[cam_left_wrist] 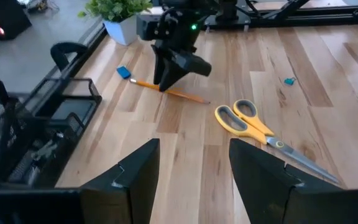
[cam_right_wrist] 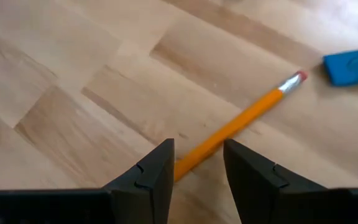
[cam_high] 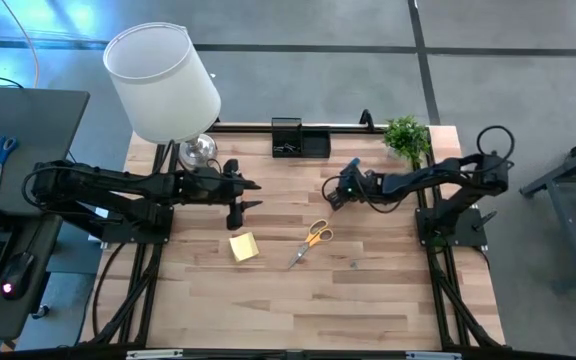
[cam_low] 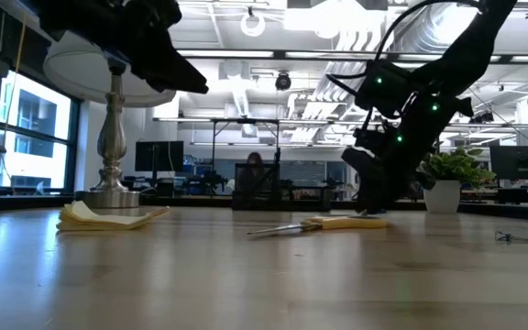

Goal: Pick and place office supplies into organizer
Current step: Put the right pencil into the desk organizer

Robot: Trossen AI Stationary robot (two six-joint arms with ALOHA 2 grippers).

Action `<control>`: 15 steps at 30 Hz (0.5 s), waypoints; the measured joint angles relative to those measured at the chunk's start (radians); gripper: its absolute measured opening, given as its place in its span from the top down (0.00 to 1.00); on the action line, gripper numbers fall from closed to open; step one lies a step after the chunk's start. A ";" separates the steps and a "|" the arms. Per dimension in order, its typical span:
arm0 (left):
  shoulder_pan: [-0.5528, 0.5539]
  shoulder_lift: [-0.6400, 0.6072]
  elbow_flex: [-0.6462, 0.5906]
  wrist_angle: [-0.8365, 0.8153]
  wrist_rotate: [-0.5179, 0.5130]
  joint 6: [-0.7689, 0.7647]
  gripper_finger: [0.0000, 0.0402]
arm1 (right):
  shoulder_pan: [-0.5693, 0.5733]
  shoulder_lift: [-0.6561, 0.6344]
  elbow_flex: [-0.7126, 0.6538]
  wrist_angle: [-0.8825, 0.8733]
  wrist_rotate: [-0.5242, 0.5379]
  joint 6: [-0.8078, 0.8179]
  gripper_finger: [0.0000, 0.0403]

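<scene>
An orange pencil lies flat on the wooden table, its eraser end toward a small blue eraser. My right gripper slants down over the pencil's middle and is open, one finger on each side of it and close above the wood. Nearer the table's middle lie orange-handled scissors and a yellow sticky-note pad. The black organizer stands at the far edge. My left gripper hangs open above the table, left of the middle, with nothing between its fingers.
A lamp with a white shade stands at the far left and a small green plant at the far right. A tiny blue-green item lies on the wood to the right of the scissors. Bare wood stretches along the near half.
</scene>
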 joint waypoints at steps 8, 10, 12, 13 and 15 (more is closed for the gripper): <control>-0.001 0.000 -0.007 -0.100 0.061 -0.064 0.54 | 0.117 0.015 0.006 -0.043 0.055 0.141 0.67; -0.001 0.000 -0.026 -0.094 0.079 -0.068 0.54 | 0.147 0.015 0.006 -0.056 0.071 0.169 0.67; -0.001 0.000 -0.042 -0.090 0.084 -0.074 0.54 | 0.176 0.015 0.006 -0.073 0.090 0.194 0.68; -0.001 0.000 -0.047 -0.088 0.085 -0.076 0.54 | 0.189 0.015 0.006 -0.082 0.100 0.201 0.69; -0.001 0.000 -0.049 -0.087 0.085 -0.076 0.54 | 0.211 0.015 0.006 -0.092 0.115 0.205 0.72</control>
